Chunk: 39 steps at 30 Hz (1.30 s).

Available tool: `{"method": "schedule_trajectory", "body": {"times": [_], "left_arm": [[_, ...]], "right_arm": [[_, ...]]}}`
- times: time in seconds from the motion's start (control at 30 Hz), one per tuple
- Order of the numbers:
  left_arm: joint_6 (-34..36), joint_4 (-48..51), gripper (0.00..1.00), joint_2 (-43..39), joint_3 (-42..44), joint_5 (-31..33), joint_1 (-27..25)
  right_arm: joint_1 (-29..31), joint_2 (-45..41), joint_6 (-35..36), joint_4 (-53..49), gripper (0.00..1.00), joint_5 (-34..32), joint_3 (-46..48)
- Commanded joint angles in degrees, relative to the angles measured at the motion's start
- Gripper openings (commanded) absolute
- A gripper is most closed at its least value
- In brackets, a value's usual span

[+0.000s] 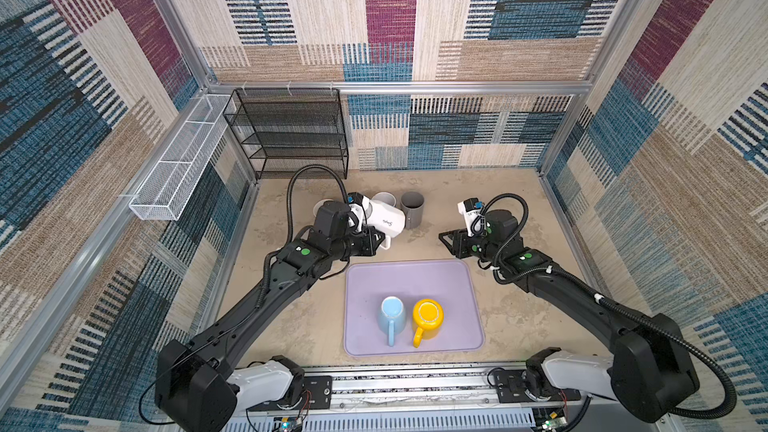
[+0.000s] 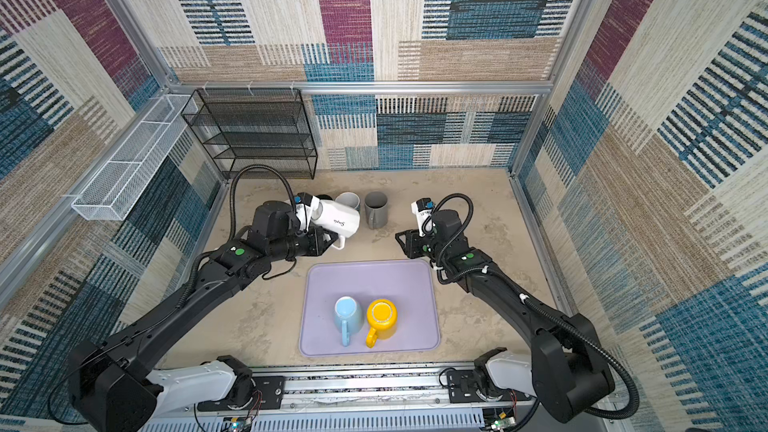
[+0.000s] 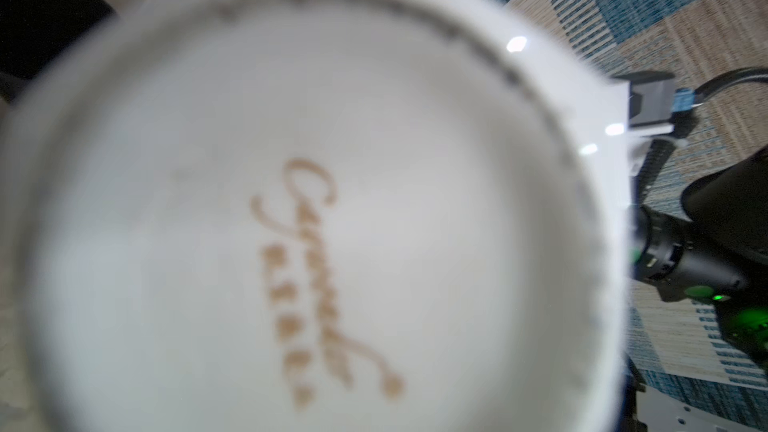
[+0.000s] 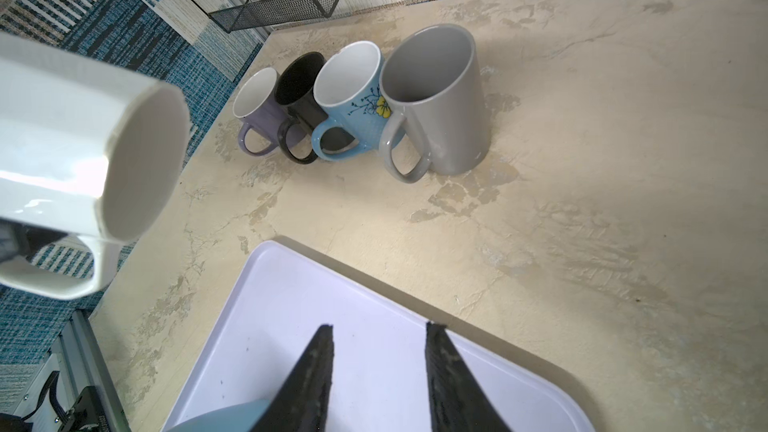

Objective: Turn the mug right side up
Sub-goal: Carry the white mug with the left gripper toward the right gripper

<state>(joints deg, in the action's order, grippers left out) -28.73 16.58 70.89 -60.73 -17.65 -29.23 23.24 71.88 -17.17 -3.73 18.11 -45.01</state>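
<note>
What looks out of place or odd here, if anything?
The white mug hangs tipped on its side above the table, gripped at its handle by the left fingers, while the back row of mugs stands upright. Nothing looks spilled or broken.

This is a robot test booth in a lab, not a home. Two black robot arms, the left arm (image 1: 266, 297) and the right arm (image 1: 582, 297), are fixed to a metal rail (image 1: 415, 386) along the near edge of the tabletop (image 1: 511, 209). Shiny metal bars (image 1: 399, 87) make a frame around the tabletop. The walls (image 1: 324, 14) are covered in striped carpet squares. A black wire shelf (image 1: 291, 135) stands at the far left corner of the tabletop. A white wire basket (image 1: 178, 164) hangs on the left wall. The left tool (image 1: 380, 240) holds a white mug (image 1: 386, 218) up off the tabletop by its handle.
</note>
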Motion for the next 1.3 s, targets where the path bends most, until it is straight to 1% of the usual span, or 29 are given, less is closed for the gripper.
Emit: {"method": "schedule_trajectory", "body": {"times": [0.0, 0.13, 0.17, 0.23, 0.3, 0.33, 0.57, 0.63, 0.93, 0.97, 1.07, 1.27], "left_arm": [[1.1, -12.8, 0.0, 0.7, -1.3, -4.3, 0.9], [-0.9, -20.1, 0.0, 2.1, -0.8, -6.9, 2.0], [-1.7, -22.2, 0.0, 2.3, -0.5, -7.5, 2.1], [-3.0, -26.2, 0.0, 3.0, 0.0, -9.1, 2.3], [-4.1, -28.9, 0.0, 3.9, 0.0, -10.6, 2.3], [-4.6, -30.4, 0.0, 4.3, 0.0, -11.3, 2.4], [-6.3, -39.7, 0.0, 5.1, 1.8, -15.0, 2.4], [-6.3, -41.4, 0.0, 5.0, 2.3, -17.4, 2.4], [-8.5, -51.1, 0.0, 4.7, 4.9, -24.5, 2.4], [-9.0, -54.2, 0.0, 4.6, 5.2, -25.6, 2.4], [-10.2, -58.1, 0.0, 4.9, 5.8, -28.7, 2.4], [-10.9, -60.4, 0.0, 5.0, 6.3, -30.1, 2.3]], "right_arm": [[0.1, -0.4, -0.5, 2.7, 0.41, 1.2, -1.0], [0.1, -1.3, -1.2, 4.1, 0.42, 2.9, -1.9], [0.0, -1.6, -1.5, 4.6, 0.47, 3.3, -2.2], [0.1, -2.1, -2.1, 5.5, 0.49, 4.1, -2.5], [0.1, -2.5, -2.6, 6.4, 0.57, 5.0, -2.8], [0.1, -2.7, -2.8, 7.1, 0.58, 5.6, -2.8], [0.1, -3.5, -6.2, 14.7, 0.58, 12.3, -2.8], [0.0, -3.7, -7.6, 17.6, 0.58, 14.8, -2.6], [0.1, -3.9, -12.7, 29.3, 0.58, 25.3, -1.7], [0.1, -4.0, -12.9, 30.5, 0.58, 26.4, -1.4], [0.0, -4.8, -13.5, 33.1, 0.58, 28.5, -0.5], [0.1, -5.9, -14.5, 36.5, 0.57, 30.2, 0.6]]}}
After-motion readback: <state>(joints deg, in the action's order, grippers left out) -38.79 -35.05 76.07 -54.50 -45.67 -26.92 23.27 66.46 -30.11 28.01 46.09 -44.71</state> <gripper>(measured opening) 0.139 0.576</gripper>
